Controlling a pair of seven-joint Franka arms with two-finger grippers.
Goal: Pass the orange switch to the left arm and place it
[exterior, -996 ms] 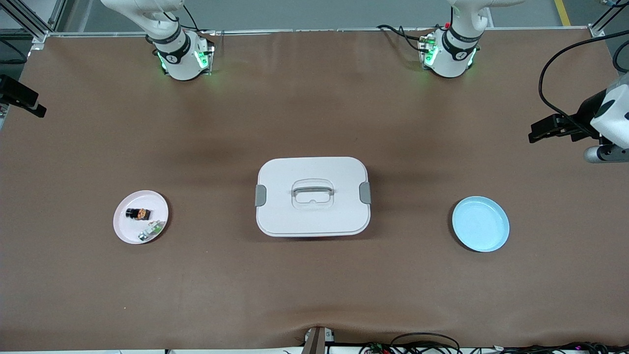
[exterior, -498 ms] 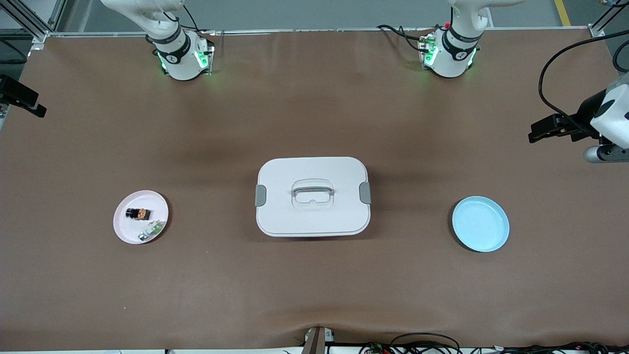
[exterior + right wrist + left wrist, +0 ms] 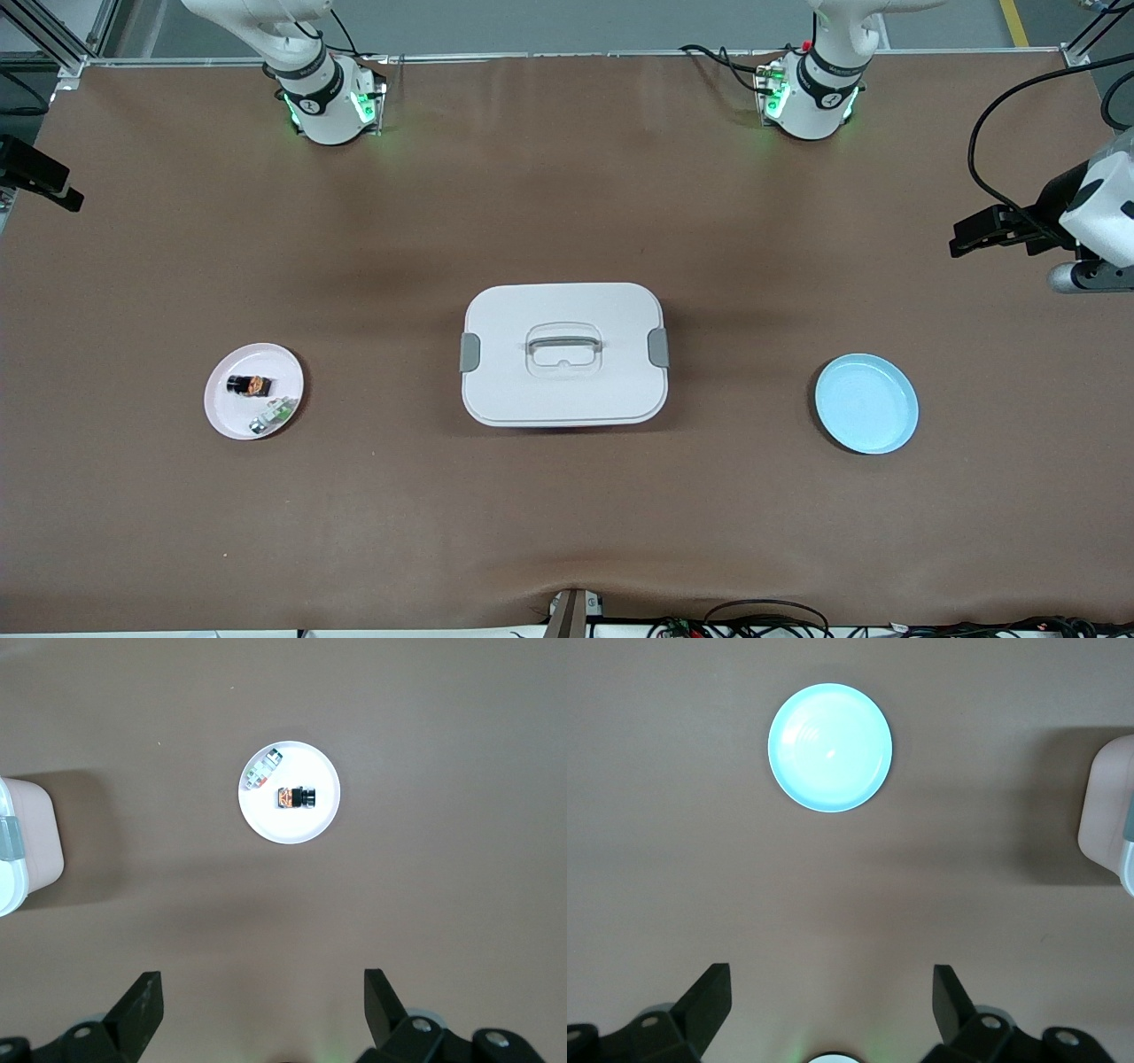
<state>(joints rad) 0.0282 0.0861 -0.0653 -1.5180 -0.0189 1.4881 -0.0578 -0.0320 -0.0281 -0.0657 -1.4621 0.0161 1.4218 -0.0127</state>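
One box (image 3: 563,354), two plates (image 3: 253,391) (image 3: 866,403), two small components (image 3: 248,385) (image 3: 272,416).

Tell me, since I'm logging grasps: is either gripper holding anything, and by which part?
Nothing is held. The left gripper and right gripper are both open and empty; the orange switch lies on the pink plate.

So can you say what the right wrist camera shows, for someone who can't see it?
A white plate on a brown table holds the orange switch beside a small green part. The open right gripper hangs above the table, with the box at the edge.
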